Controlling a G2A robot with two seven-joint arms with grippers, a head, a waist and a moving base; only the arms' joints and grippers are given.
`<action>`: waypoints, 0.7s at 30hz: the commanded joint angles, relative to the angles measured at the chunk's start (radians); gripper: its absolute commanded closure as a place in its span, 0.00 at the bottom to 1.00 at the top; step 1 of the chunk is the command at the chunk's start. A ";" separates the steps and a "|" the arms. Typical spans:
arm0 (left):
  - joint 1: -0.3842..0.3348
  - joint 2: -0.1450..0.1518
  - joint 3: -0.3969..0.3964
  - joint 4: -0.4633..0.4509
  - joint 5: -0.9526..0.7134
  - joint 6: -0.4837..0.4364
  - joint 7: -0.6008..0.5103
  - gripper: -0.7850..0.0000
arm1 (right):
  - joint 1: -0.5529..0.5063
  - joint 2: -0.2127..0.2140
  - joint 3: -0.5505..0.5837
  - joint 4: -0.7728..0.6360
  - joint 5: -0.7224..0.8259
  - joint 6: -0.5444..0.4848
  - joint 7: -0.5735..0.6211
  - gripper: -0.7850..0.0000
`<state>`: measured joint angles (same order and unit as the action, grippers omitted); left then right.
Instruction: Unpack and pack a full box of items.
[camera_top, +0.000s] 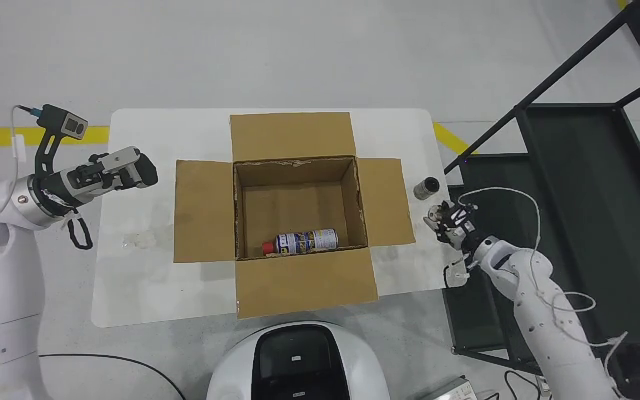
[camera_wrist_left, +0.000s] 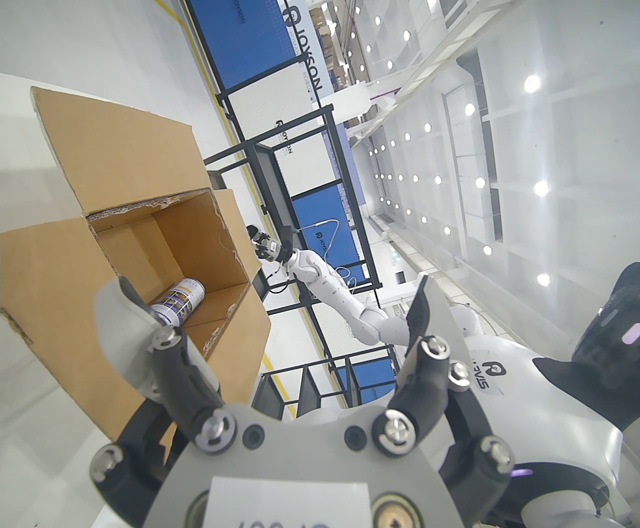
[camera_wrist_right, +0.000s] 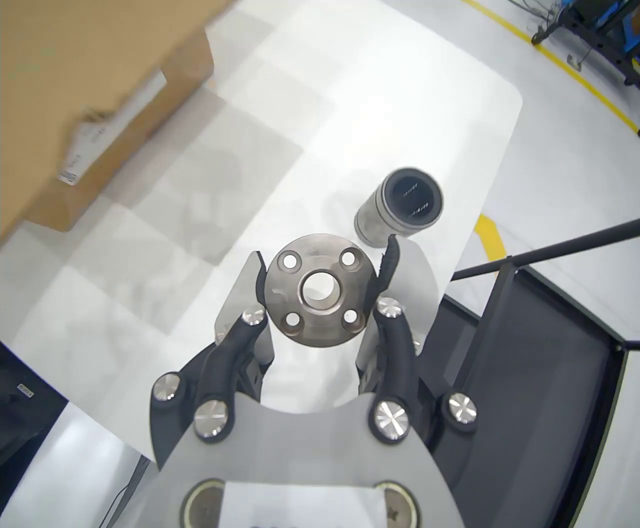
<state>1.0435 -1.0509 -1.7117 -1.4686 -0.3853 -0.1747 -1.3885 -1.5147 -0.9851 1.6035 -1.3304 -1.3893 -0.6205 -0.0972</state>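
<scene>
Biggest worry for me is the tabletop (camera_top: 140, 270) edge. The right end effector (camera_wrist_right: 324, 265) hangs right about at the right-hand edge with a dark rack (camera_top: 560, 200) just beside it, so I'd guess anything let go sloppily here could roll off or drop down the gap. Next is the box (camera_top: 296, 135), open in the middle with all four flaps out. Its right flap (camera_top: 385, 205) points at that arm, so a low swing back in could clip it and shove the whole box. The left end effector (camera_top: 148, 170) is spread wide with nothing in it. It's over the left part of the tabletop, well apart from the can (camera_top: 306, 241), with the box's left flap between them. The can lies on its side against the near wall, and it's the one item I can see in there. Going for it, I'd worry about bumping that wall or the can rolling. The cylinder (camera_wrist_right: 400, 207) stands on end near the edge, just beyond the right end effector, so a careless set-down could tip it. Smallest is the flange (camera_wrist_right: 318, 290), pinched by its rim in the right end effector and held flat. That's a thin round rim to grip, so it could pivot or slip out.
</scene>
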 joint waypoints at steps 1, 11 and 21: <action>0.000 0.000 0.000 0.000 0.000 0.000 0.000 0.00 | -0.046 0.004 0.029 -0.104 0.009 -0.001 0.022 1.00; 0.000 0.000 0.000 0.000 0.000 0.000 0.000 0.00 | -0.045 0.002 -0.017 -0.382 0.008 -0.017 0.162 1.00; 0.000 0.000 0.000 0.000 0.000 0.000 0.000 0.00 | 0.115 -0.017 -0.221 -0.436 0.002 -0.056 0.313 1.00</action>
<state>1.0435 -1.0509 -1.7117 -1.4686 -0.3853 -0.1747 -1.3885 -1.4135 -1.0006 1.3993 -1.7700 -1.3879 -0.6776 0.2045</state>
